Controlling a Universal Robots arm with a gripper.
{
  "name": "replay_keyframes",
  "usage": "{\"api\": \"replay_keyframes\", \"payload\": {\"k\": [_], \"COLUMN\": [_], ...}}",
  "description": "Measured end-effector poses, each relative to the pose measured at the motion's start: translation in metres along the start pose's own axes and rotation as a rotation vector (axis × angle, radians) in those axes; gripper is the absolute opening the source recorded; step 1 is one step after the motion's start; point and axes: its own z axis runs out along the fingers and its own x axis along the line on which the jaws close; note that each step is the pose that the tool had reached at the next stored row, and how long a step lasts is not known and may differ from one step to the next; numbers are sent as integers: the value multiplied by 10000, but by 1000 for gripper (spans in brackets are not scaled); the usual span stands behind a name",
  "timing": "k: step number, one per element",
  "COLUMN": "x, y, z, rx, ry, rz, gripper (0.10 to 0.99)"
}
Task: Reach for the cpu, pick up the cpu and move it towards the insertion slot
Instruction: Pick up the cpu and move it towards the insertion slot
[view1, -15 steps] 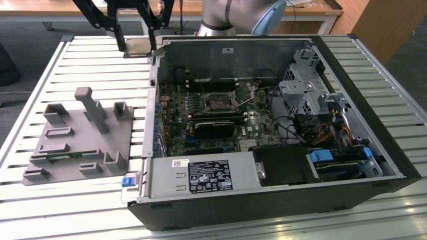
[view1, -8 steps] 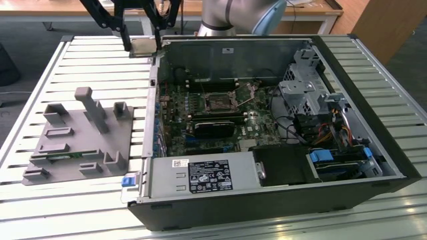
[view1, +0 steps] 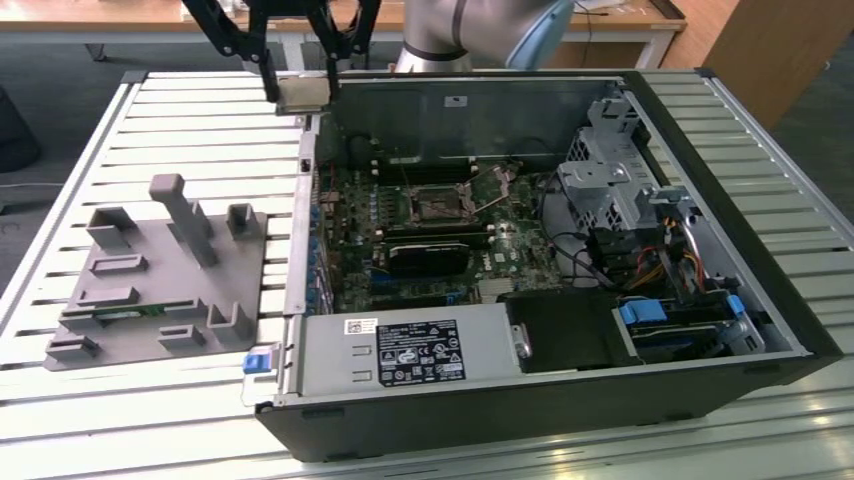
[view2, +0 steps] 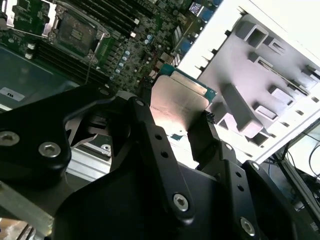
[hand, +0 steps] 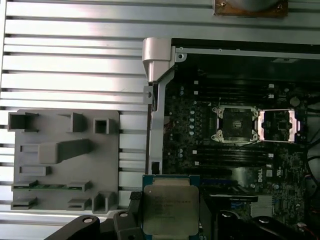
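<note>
End effector (view1: 306, 92) is clamped on the cpu (view1: 306, 93), black fingers (view2: 150, 145) on opposite edges of the chip. In the exterior view it's held up in the air right by the far corner of the open pc case (view1: 721, 330), on the exterior view's left side, above the slatted metal table (view1: 187, 130). In both wrist views the cpu's silvery lid w/ green edge sits between the fingers (hand: 170, 210).

Insertion slot (view1: 437, 204) is on the motherboard (view1: 400, 250) inside the case, dark square w/ metal frame, its retention plate flipped open just beside it (hand: 278, 125). Cpu is well apart from the slot, off to the case edge rather than over it.

Grey plastic holder (view1: 160, 280) lies on the table on the exterior view's left, w/ a thin green memory stick (hand: 50, 186) in one of its grooves. Psu (view1: 407, 350) is at the near end of the case.
</note>
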Motion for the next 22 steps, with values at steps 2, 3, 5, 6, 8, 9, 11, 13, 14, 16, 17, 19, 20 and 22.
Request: {"api": "replay_keyframes", "payload": {"k": [2,3,5,6,8,9,11,13,14,16,17,19,20,22], "x": [-59,-86,-132,-152,-186,-202,-237,-274,-292,-335,-364,-429,-468,-543], "y": [1,2,14,25,49,63,91,122,136,157,167,186,194,212], "z": [-1,0,1,1,3,3,5,7,8,9,9,10,11,13], "rx": [1,0,0,0,-1,0,0,1,0,-1,0,1,0,-2], "ry": [3,4,4,5,4,4,5,5,4,4,5,5,5,4], "rz": [1,1,0,0,-1,-1,-1,-1,-1,-1,-1,-2,-3,-1], "gripper": [541,541,541,541,541,541,541,541,541,541,541,541,541,541]}}
